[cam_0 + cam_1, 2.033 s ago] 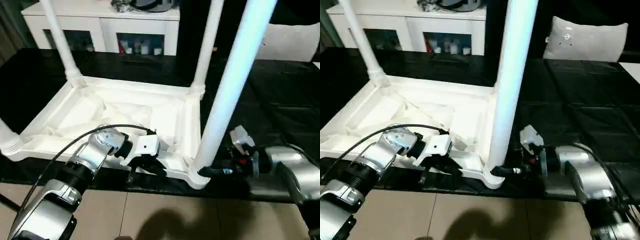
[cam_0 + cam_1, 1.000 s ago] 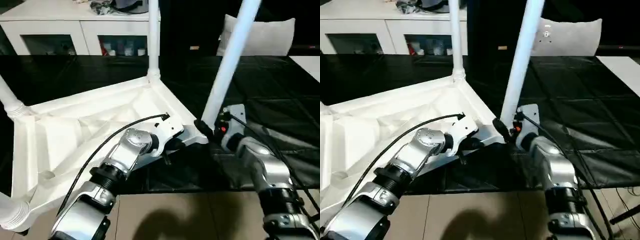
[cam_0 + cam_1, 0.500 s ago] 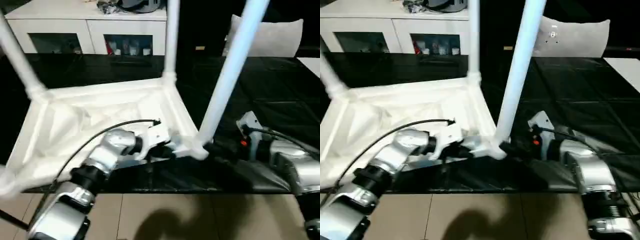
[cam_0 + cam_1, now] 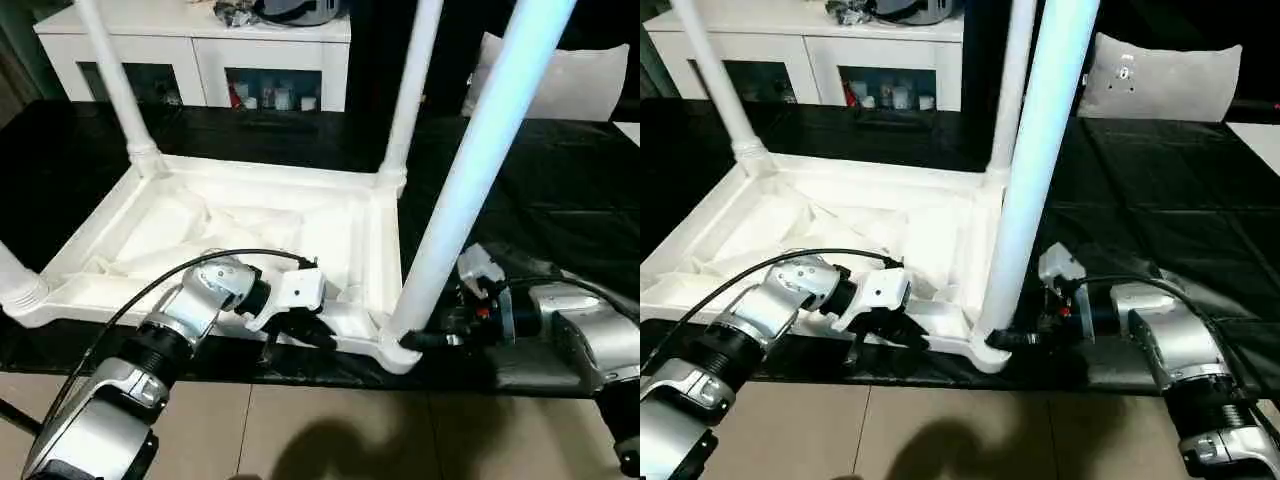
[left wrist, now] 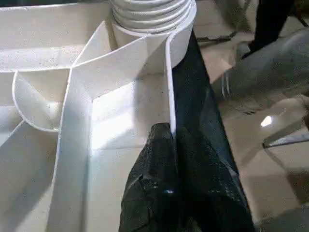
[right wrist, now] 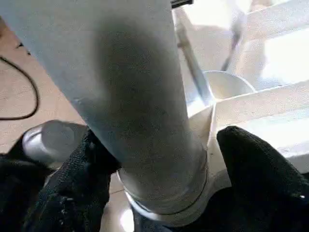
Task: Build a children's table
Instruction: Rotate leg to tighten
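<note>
**Tabletop upside down on the black mat, legs in its sockets, both grippers at the near-right corner**

- Tabletop lies ribbed side up on the black mat, long near edge toward the robot.
- Corner sockets: far-left holds a leg, far-right holds a leg, near-right holds the big leg that stands closest to the camera. All three upright. At the near-left corner a leg sits in its socket, only the base in frame.
- Ribbed bays of the underside: bare white plastic, nothing lying in them as far as I can see.
- Left gripper: pinched narrow on the tabletop's near rim wall, one finger inside the bay, one outside, just short of the near-right socket. Head view has it at, cable looping over the forearm.
- Right gripper: black fingers either side of the near-right leg's base where it enters the socket, only one touching the tube. Closing on the leg, not holding it yet. Head view.
- White cabinet with glass doors behind the mat; small items on its shelves, too small to identify. Dark clutter on top of it.
- Grey cushion at far right, well apart from the table.
- Tan tiled floor below the mat edge.
</note>
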Controlling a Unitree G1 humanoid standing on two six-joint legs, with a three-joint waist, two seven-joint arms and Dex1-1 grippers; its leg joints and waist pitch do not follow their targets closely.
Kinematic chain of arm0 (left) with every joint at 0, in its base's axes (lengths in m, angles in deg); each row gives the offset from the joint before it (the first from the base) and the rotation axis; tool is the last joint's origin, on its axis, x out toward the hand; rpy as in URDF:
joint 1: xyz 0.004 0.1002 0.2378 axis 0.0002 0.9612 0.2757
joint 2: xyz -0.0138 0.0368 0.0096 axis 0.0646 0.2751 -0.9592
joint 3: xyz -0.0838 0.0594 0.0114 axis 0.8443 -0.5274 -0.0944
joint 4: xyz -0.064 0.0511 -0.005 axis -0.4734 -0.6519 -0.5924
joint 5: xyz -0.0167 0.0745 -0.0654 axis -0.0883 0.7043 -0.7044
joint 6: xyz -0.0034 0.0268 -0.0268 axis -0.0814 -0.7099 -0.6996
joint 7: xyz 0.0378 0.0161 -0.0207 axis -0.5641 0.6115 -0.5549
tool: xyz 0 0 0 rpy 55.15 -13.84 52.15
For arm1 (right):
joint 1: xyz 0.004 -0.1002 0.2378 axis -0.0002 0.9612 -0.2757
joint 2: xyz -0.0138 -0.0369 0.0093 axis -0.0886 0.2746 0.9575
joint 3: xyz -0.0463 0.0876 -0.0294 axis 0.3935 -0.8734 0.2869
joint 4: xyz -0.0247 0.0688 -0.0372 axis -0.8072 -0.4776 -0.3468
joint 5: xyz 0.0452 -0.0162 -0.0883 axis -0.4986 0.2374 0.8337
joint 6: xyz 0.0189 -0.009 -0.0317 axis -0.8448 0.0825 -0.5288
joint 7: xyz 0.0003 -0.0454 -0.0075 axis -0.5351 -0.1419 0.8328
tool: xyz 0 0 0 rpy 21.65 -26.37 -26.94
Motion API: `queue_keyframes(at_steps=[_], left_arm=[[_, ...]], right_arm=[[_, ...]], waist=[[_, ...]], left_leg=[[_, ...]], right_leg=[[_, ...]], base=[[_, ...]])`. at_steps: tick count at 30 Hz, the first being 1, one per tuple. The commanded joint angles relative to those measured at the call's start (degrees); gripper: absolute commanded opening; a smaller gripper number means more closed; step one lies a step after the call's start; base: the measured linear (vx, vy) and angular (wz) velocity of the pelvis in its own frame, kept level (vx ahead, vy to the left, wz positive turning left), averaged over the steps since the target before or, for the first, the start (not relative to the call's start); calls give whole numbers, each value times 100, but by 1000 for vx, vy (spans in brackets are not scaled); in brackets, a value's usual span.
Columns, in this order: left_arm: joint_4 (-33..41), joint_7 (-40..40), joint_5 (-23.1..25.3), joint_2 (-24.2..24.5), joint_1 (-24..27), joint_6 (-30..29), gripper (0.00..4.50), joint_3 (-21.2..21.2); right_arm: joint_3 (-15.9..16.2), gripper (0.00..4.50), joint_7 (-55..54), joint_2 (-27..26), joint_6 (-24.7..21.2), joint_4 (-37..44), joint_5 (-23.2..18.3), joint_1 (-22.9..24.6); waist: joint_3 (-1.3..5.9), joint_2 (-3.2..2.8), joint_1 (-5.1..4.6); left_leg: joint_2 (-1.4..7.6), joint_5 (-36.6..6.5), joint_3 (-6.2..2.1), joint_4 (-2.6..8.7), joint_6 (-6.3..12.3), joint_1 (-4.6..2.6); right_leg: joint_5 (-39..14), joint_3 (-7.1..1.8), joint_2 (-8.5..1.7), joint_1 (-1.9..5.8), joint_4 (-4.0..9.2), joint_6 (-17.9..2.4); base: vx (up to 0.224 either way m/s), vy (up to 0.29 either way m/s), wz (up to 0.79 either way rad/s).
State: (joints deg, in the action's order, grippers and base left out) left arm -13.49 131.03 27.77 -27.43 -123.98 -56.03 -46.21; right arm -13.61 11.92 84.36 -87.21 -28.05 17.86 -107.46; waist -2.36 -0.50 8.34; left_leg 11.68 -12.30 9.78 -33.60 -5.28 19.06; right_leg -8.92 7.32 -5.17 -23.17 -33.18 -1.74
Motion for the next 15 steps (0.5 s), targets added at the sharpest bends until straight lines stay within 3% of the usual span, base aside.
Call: queue_keyframes(at_steps=[1,4,9,15], left_arm=[[47,255,118,19,-1,101,0,-281],[21,224,112,18,5,121,0,-274],[20,245,122,10,25,134,0,-254],[33,213,51,-25,66,28,0,-198]], right_arm=[[29,321,197,69,-71,216,-122,-24],[79,309,271,60,-95,262,-166,4],[99,245,299,43,-88,274,-191,41],[24,218,279,-12,-301,474,-372,207]], waist=[[351,107,-17],[355,102,-6],[366,112,-1],[362,100,18]], left_leg=[[193,-632,0,362,523,60],[191,-595,-1,361,514,59],[186,-510,1,353,501,62],[187,-546,3,355,497,56]], right_leg=[[-1786,-334,-396,365,359,-881],[-1843,-334,-395,360,362,-821],[-1763,-333,-390,359,348,-827],[-1813,-332,-393,356,360,-809]], base=[[0,0,0],[0,0,0],[0,0,0],[0,0,0]])
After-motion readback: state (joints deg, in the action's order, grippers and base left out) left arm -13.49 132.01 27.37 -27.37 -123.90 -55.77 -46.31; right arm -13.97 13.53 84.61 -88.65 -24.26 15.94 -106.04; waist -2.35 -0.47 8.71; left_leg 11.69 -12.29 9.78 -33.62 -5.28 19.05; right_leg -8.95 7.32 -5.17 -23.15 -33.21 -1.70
